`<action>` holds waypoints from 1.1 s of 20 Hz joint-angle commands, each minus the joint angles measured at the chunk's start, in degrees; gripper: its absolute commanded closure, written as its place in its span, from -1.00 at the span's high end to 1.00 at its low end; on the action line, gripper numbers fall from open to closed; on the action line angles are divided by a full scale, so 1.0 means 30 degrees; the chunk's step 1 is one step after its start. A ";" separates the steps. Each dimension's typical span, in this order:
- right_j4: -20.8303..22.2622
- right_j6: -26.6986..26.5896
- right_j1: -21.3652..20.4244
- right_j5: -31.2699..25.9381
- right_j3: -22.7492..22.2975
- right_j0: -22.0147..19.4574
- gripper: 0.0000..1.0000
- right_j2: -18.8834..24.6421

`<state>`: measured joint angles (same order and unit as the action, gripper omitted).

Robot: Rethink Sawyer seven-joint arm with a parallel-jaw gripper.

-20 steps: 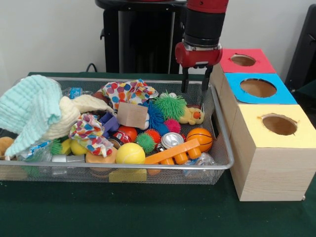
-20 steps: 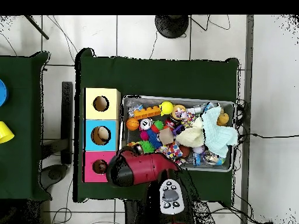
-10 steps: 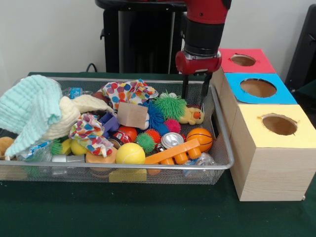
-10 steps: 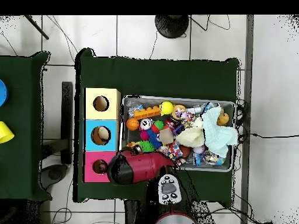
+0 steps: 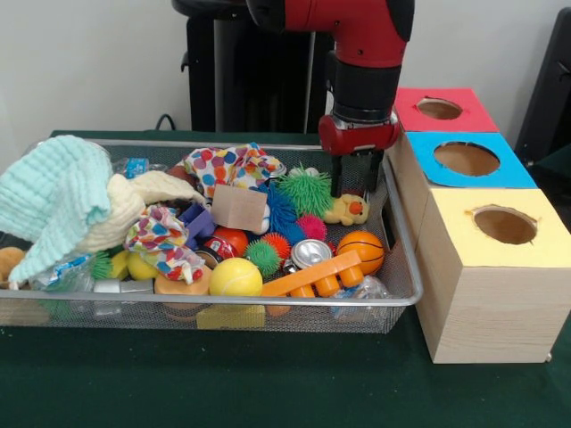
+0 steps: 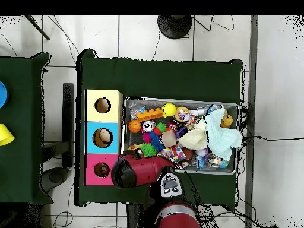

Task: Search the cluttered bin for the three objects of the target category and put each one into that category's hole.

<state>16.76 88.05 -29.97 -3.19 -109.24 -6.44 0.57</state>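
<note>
The claw [image 5: 356, 185] hangs fully open and empty just above the yellow duck toy [image 5: 347, 209] in the wire bin [image 5: 403, 234] — a pick is seemingly in hand, so next it must lower and close.

tool [image 5: 356, 185] lowered into bin [image 5: 403, 234], nearer duck [image 5: 347, 209]

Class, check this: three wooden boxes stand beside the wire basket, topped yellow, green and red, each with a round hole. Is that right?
Not quite. The front view shows the middle wooden box topped blue, not green. The yellow-topped box and red-topped box beside the wire mesh basket are as stated.
</note>
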 commanded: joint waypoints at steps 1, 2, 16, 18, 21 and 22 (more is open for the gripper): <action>-0.0015 0.3044 0.1732 0.1799 0.1821 -0.0162 1.00 0.0387; -0.0057 0.3034 0.1847 0.1911 0.1861 -0.0079 1.00 0.0306; -0.0401 0.3132 0.2895 0.3152 0.2417 0.0723 1.00 -0.0480; -0.0467 0.3195 0.2943 0.3237 0.2426 0.0830 1.00 -0.0568; -0.0583 0.3232 0.2994 0.3265 0.2491 0.0888 1.00 -0.0643; -0.0556 0.3214 0.2989 0.3217 0.2403 0.0804 1.00 -0.0588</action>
<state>16.73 88.05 -25.46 2.86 -108.30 -3.95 -2.83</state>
